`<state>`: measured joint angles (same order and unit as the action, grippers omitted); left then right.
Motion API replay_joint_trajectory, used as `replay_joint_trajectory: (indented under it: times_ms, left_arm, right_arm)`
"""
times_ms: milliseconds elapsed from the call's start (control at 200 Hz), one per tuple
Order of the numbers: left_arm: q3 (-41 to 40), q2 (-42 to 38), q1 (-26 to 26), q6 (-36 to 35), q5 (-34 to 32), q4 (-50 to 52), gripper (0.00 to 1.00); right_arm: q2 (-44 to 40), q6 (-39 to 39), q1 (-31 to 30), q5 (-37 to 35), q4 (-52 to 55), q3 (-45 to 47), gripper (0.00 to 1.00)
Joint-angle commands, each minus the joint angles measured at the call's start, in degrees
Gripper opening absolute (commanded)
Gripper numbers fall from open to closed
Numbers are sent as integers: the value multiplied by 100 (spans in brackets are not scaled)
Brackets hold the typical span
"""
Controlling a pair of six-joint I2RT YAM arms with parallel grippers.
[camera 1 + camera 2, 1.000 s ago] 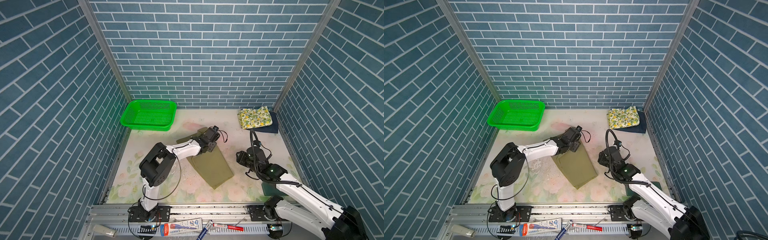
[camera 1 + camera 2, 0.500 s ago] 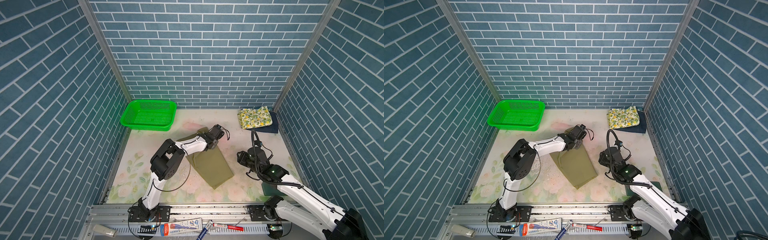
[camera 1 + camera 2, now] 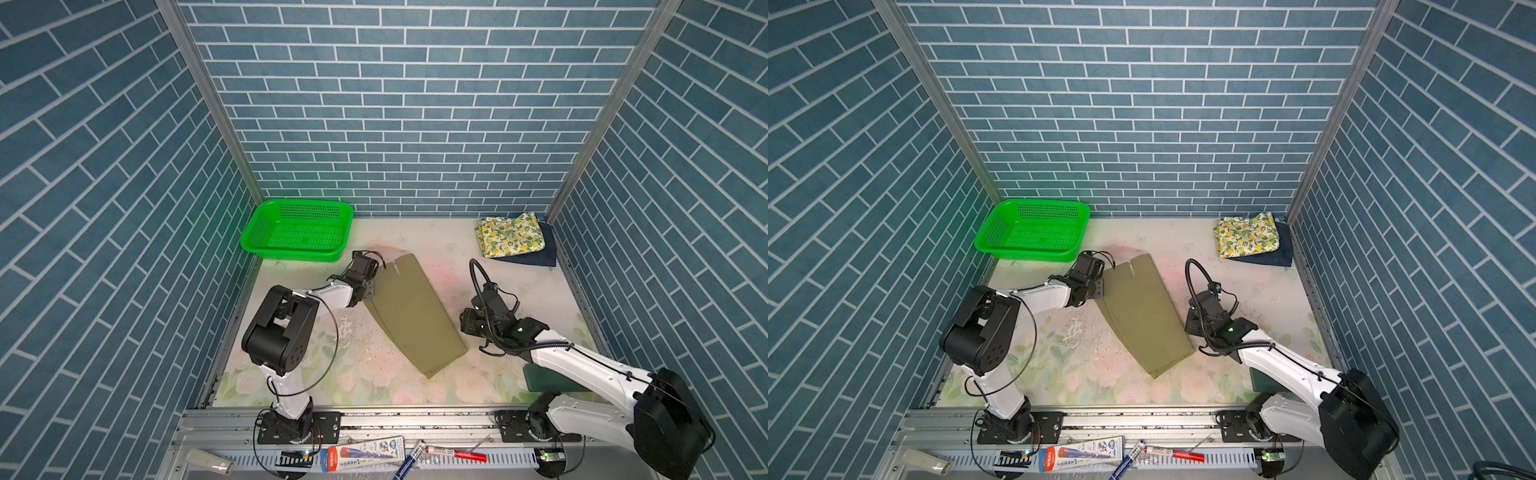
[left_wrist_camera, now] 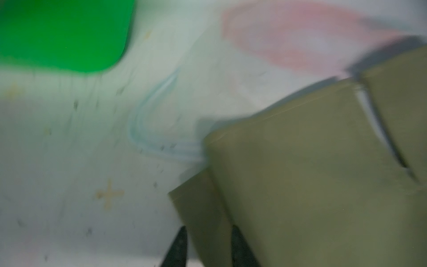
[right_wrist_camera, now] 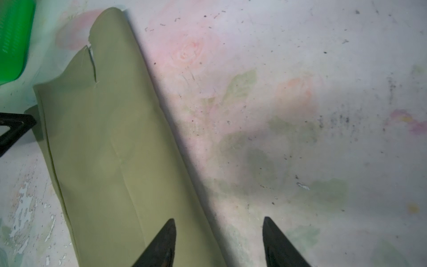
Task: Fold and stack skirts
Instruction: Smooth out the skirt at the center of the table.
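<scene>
Khaki skirt (image 3: 411, 316) prob light, thin, floppy imo; pinch 2 corners at its 11 o'clock end. Left hand (image 4: 208, 231) narrow, straddling its edge; right hand (image 5: 218, 219) wide, empty.

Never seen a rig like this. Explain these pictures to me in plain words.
Two robot arms with pincer grippers work at a flowered table inside brick-patterned walls. Two pictures look down from two overhead cameras. The other two come from a camera on each wrist.

A khaki skirt lies folded mid-table. In the far right corner, a lemon skirt lies on a denim skirt. A green basket sits far left.

The left gripper is at the khaki skirt's edge, jaws apart, though its picture is blurred. The right gripper hangs open over the opposite edge. Neither seems to hold anything.
</scene>
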<state>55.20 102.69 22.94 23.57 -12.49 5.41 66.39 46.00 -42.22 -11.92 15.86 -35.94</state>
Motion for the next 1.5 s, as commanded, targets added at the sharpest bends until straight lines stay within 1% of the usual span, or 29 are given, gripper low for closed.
replay_joint_trajectory:
  times_ms: [0,40,80,210,320,500,675,750,820,925,1010,1080,1150,1175,1250,1280,1345,1435,1495]
  left_arm:
    - [-123,-68,-113,375,97,-103,50]
    - [-115,-77,-120,351,56,-59,54]
    - [-108,-94,-116,322,58,-43,55]
    - [-61,-101,-119,238,10,-6,55]
    - [-200,-243,-118,184,25,-144,55]
    - [-504,-728,-110,286,247,-373,55]
    - [-524,-1018,-110,433,603,-426,57]
    - [-439,-951,-93,426,750,-449,61]
    - [-291,-797,-43,380,735,-369,65]
    - [-82,-520,19,342,694,-253,65]
    - [5,-283,48,391,716,-374,65]
    - [119,-108,64,466,731,-434,62]
    - [184,66,68,570,715,-550,56]
    - [203,118,67,594,707,-594,53]
    - [225,242,66,638,593,-701,34]
    - [251,271,62,647,534,-675,26]
    - [270,252,61,624,469,-612,11]
    - [190,39,62,596,428,-565,0]
    - [126,-146,65,567,372,-541,0]
  right_arm:
    - [260,-179,-172,-31,200,-365,61]
    - [378,-179,-209,-51,243,-433,61]
    - [493,-179,-246,-44,275,-477,60]
    - [830,-179,-326,-12,315,-598,60]
    - [969,-161,-357,-24,302,-625,60]
    - [1040,-153,-362,-56,209,-594,60]
    - [1164,-144,-358,-45,147,-585,60]
    - [1232,-144,-362,-54,111,-579,60]
    - [1320,-170,-358,-81,143,-600,60]
    - [1397,-179,-359,-117,129,-612,60]
    - [1441,-196,-358,-104,77,-607,60]
    - [1481,-210,-358,-93,67,-624,59]
    - [1498,-214,-358,-96,58,-616,59]
    - [1500,-214,-358,-100,42,-601,59]
    - [1500,-214,-358,-106,36,-572,59]
    - [1508,-214,-362,-108,54,-565,59]
    - [1500,-223,-357,-134,73,-546,59]
    - [1482,-240,-361,-185,88,-527,59]
    - [1482,-249,-360,-222,111,-540,59]
